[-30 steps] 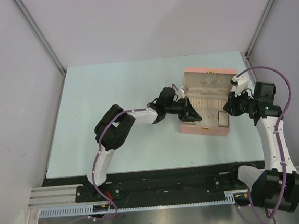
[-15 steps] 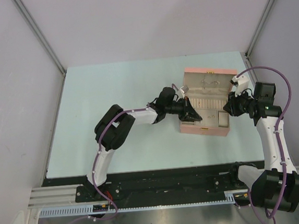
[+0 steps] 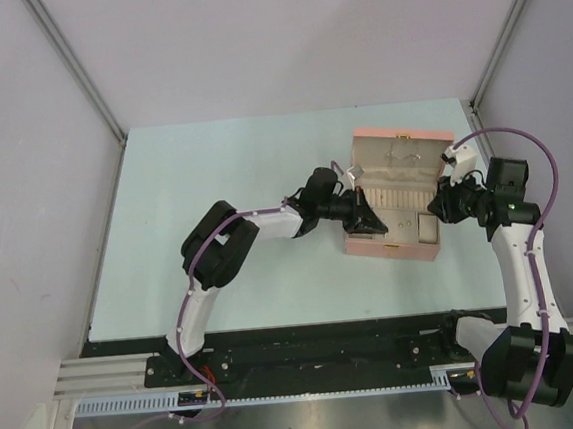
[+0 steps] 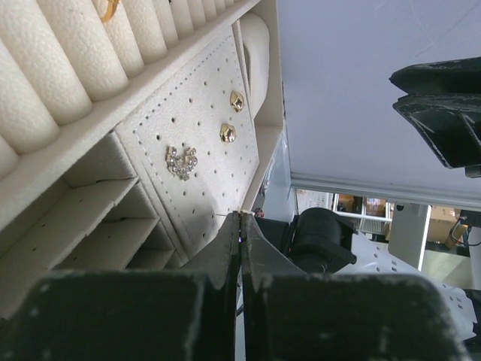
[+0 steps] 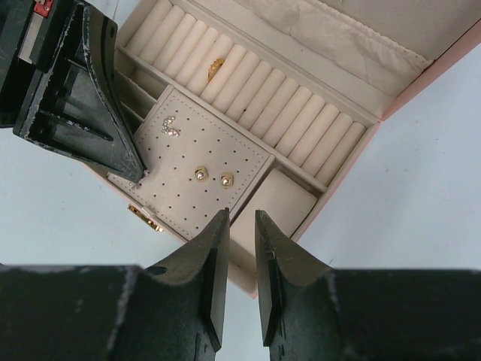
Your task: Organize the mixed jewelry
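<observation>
Judging from how things lie, most of the sorting looks done. No loose piece shows on the table (image 3: 216,211), though specks that small might not show from above. The pink box (image 3: 390,254) stands open with both arms reaching in from opposite sides. The left end effector (image 4: 241,218) is closed tight, its tips touching the near edge of the box's insert. A hair-thin line shows beside the tips, and it cannot be told whether that is a piece pinched there. The right end effector (image 5: 242,218) hovers above the box's front corner with its jaws slightly parted and nothing between them. Beyond the right end effector run the ring rolls (image 5: 255,90), and just ahead of it lies the perforated panel (image 5: 218,143). The cream piece (image 5: 274,207) sits in its own compartment directly beneath its right fingertip. On the panel, two gold studs (image 5: 201,174) sit side by side close ahead of the right end effector, and the crystal pieces (image 5: 170,126) lie farther on, near the left end effector. A gold ring (image 5: 214,68) is tucked into the rolls. The small compartments (image 4: 98,218) beside the left end effector look empty. What remains is probably placing anything the left end effector may hold, then closing the box.
</observation>
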Motion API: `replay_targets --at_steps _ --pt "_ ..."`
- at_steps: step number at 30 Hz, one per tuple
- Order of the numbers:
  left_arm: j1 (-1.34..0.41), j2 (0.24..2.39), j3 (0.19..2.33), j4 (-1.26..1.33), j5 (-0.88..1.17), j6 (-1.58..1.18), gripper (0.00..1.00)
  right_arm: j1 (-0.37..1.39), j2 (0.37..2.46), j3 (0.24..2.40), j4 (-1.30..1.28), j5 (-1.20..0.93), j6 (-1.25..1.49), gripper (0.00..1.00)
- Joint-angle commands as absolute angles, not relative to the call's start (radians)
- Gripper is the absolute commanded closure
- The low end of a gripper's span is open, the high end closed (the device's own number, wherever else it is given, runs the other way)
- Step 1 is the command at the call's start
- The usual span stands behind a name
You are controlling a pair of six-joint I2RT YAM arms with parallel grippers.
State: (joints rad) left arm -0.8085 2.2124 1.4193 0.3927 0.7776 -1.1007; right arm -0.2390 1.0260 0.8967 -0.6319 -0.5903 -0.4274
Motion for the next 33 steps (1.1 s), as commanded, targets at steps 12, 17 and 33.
replay_targets --at_steps 12,17,33 --pt "-0.828 2.164 1.402 0.334 0.788 -1.058 1.00 -0.247 1.000 0.896 -0.635 -0.611 -0.445 0.75" --pt "-0.828 2.163 1.401 0.330 0.790 -1.054 1.00 -0.250 0.999 0.896 -0.638 -0.612 -0.445 0.75" --pt "-0.824 2.166 1.390 0.321 0.788 -1.048 1.00 -0.253 0.999 0.897 -0.638 -0.614 -0.445 0.75"
